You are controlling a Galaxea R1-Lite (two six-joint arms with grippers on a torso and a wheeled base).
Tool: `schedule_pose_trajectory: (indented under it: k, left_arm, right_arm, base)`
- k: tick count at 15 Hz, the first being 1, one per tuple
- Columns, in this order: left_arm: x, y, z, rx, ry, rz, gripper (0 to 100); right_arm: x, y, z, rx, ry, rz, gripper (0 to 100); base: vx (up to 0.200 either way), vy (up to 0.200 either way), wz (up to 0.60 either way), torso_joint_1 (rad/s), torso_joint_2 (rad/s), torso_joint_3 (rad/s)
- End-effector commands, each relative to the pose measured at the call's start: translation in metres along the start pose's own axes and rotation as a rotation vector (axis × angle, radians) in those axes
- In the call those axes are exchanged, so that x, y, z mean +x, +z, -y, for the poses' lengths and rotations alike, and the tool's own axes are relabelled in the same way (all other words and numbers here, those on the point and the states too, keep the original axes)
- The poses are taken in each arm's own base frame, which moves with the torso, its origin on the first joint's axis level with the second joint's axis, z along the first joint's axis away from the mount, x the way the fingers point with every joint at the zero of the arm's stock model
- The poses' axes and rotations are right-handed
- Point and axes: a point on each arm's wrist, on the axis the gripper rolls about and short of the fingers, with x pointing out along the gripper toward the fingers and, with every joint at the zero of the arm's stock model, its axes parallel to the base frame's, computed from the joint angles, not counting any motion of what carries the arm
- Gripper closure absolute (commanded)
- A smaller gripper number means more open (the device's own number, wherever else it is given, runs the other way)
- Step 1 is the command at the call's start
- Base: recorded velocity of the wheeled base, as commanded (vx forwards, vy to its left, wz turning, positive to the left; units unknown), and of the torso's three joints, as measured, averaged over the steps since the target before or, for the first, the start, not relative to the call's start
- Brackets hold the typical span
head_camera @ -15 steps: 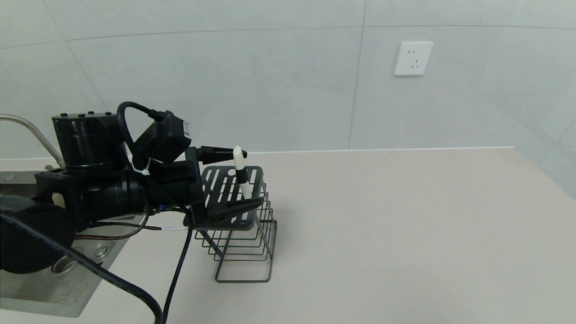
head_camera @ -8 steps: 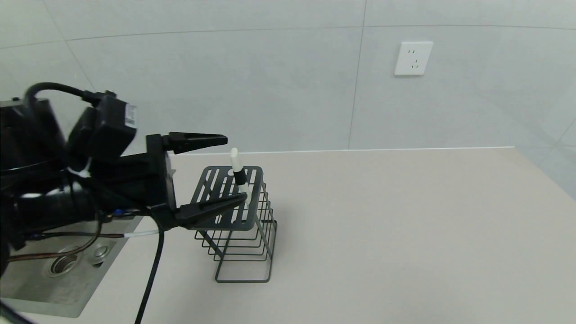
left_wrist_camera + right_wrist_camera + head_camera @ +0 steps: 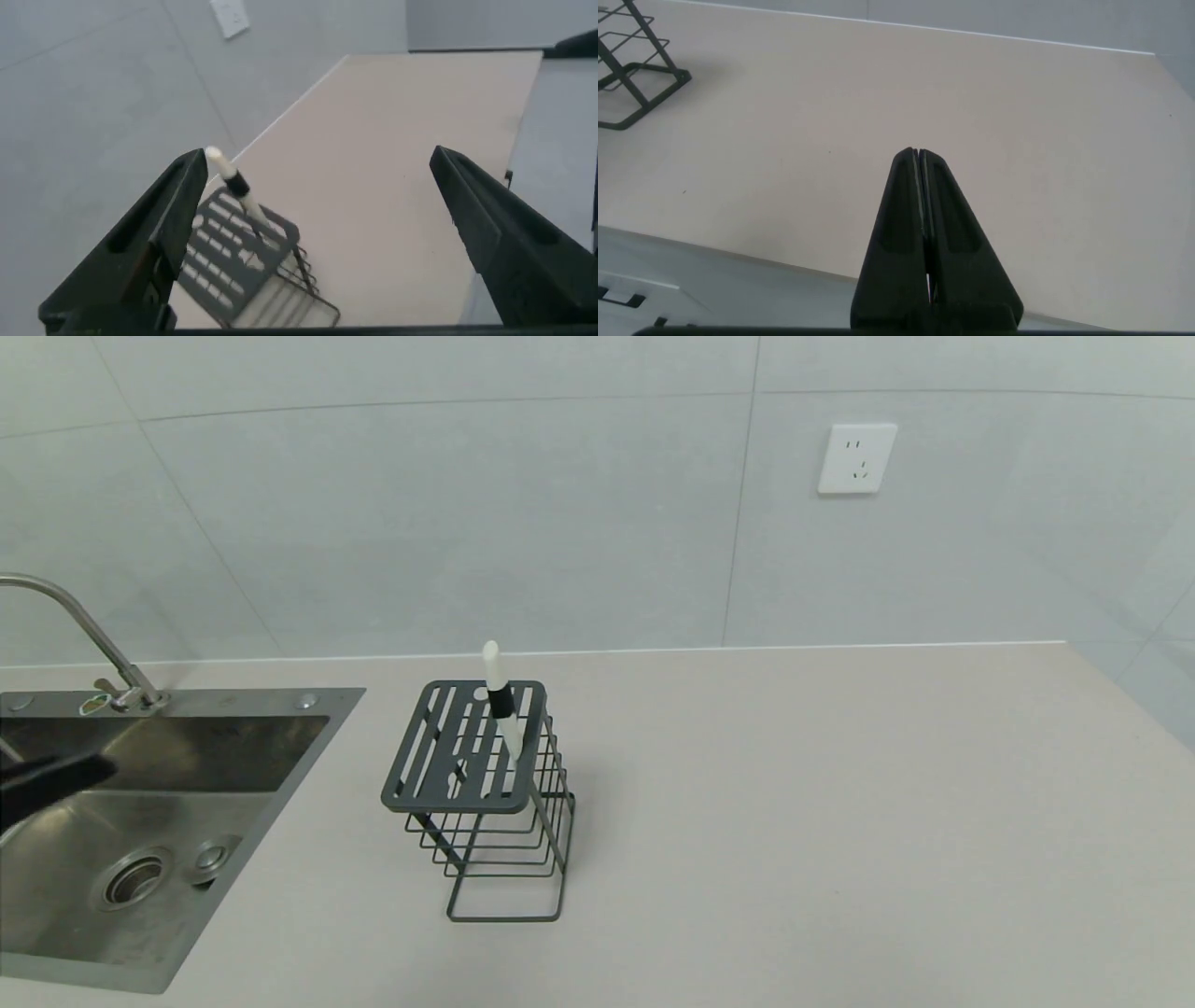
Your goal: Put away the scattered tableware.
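A dark wire rack (image 3: 476, 784) with a slatted top stands on the beige counter (image 3: 794, 803). A utensil with a white handle and a black band (image 3: 496, 683) sticks up through a slot at the rack's far right corner. One dark finger (image 3: 56, 777) of my left gripper shows at the far left, over the sink and well away from the rack. In the left wrist view the left gripper (image 3: 318, 157) is wide open and empty, with the rack (image 3: 245, 275) and utensil (image 3: 225, 170) beyond it. My right gripper (image 3: 918, 157) is shut and empty above bare counter.
A steel sink (image 3: 140, 803) with a curved faucet (image 3: 75, 616) lies left of the rack. A wall socket (image 3: 857, 457) sits on the tiled wall behind. The rack's wire foot (image 3: 635, 79) shows off to one side of the right gripper.
My left arm has pulled back from the rack to the left, almost out of the head view. The utensil stays standing in the rack.
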Motion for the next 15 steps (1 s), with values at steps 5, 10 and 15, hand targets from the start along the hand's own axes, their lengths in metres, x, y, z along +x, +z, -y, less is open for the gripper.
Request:
schedule_pose_trajectory:
  k: [5,10,15]
  left_arm:
    - [-0.074,-0.092,0.069,-0.184,0.470,-0.138,0]
    - [-0.083,-0.113,0.077,-0.120,0.814,-0.291,0]
    - [-0.085,-0.116,0.077,-0.186,0.877,-0.306,0]
  right_arm:
    - [0.000,0.000,0.000,0.000,-0.001,-0.001,100]
    - [0.000,0.000,0.000,0.072,-0.016,0.001,100]
    - [0.000,0.000,0.000,0.101,-0.018,0.002,100]
  base:
    - [0.000,0.000,0.00,0.000,0.00,0.000]
    - [0.000,0.000,0.00,0.000,0.00,0.000]
    - [0.000,0.000,0.00,0.000,0.00,0.000]
